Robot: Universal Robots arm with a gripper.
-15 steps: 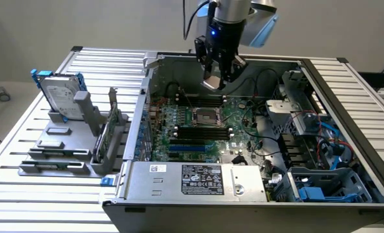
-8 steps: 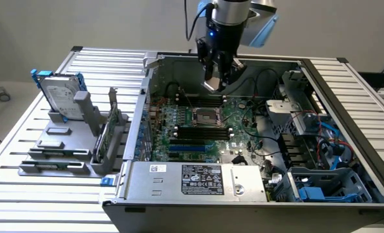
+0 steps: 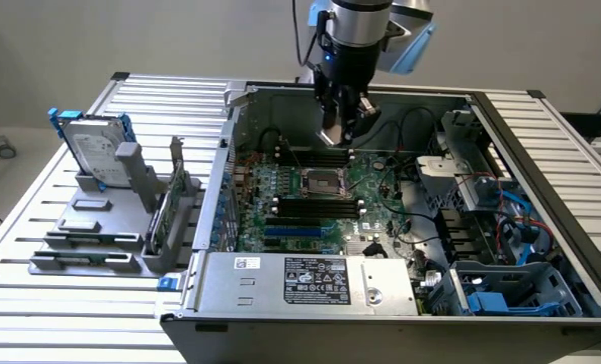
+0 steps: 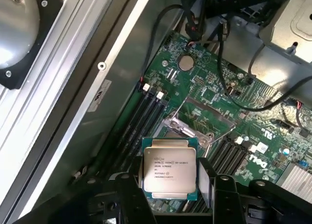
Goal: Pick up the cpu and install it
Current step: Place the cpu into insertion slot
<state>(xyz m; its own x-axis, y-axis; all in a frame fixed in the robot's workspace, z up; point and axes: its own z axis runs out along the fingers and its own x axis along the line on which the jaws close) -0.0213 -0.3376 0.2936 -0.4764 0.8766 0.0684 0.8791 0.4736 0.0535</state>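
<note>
The cpu [image 4: 169, 168], a flat square chip with a silver top and printed text, sits between my gripper's [image 4: 170, 187] dark fingers [image 4: 130, 192], which are shut on its sides. In the exterior view the gripper [image 3: 341, 135] hangs inside the open computer case, above the far part of the motherboard, with the cpu [image 3: 331, 136] showing as a small silver patch at its tip. The motherboard socket [image 3: 319, 180] lies below and nearer the camera. In the wrist view the socket [image 4: 191, 121], with its metal frame, lies just beyond the held chip.
Black cables [image 4: 229, 87] cross the green board near the socket. Memory slots [image 3: 318, 207] flank the socket. The case wall [image 3: 224, 174] and power supply [image 3: 300, 280] border the board. A hard drive in a blue frame [image 3: 93, 148] stands on a grey rack [image 3: 93, 235] on the exterior view's left.
</note>
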